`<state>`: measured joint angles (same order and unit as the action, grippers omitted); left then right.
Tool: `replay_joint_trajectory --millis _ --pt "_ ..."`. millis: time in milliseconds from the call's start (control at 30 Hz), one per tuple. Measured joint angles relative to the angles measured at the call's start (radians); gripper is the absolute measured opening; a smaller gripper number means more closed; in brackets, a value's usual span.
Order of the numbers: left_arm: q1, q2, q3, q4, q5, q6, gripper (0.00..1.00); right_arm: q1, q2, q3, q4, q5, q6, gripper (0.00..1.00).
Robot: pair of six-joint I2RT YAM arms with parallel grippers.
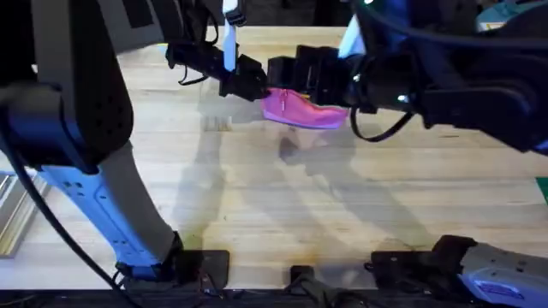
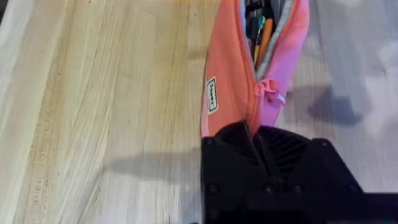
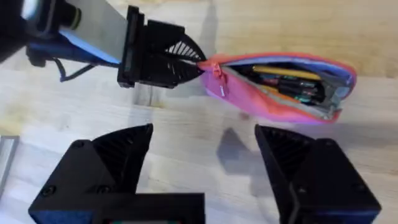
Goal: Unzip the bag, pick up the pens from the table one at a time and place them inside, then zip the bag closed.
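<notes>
The pink bag (image 1: 301, 109) hangs a little above the table (image 1: 257, 205), its shadow on the wood below it. My left gripper (image 1: 255, 88) is shut on the bag's end seam (image 2: 252, 115), beside the pink zipper pull (image 2: 268, 87). The zipper is open and several coloured pens (image 3: 283, 84) lie inside against the dark lining; they also show through the bag's (image 2: 230, 68) mouth as pens (image 2: 258, 28). My right gripper (image 3: 205, 168) stands open just short of the bag (image 3: 273, 99), fingers (image 3: 118, 158) wide apart, touching nothing. It sits over the bag in the overhead view, right gripper (image 1: 295, 77).
Both arms reach to the far middle of the table and crowd that spot. A metal rail (image 1: 8, 214) lies at the left edge and something green (image 1: 541, 188) at the right edge. Bare wood stretches across the near half.
</notes>
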<state>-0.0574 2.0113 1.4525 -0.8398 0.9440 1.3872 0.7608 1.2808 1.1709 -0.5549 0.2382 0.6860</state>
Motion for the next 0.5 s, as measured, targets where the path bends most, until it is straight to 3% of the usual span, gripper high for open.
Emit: replay_joint_trajectory --millis 200,500 --pt "0.0 0.0 0.0 0.0 0.0 0.0 0.042 0.04 0.128 0.0 0.001 -0.001 0.058 0.998" --pt "0.0 0.0 0.0 0.0 0.0 0.0 0.042 0.04 0.217 0.0 0.052 -0.001 0.137 0.997"
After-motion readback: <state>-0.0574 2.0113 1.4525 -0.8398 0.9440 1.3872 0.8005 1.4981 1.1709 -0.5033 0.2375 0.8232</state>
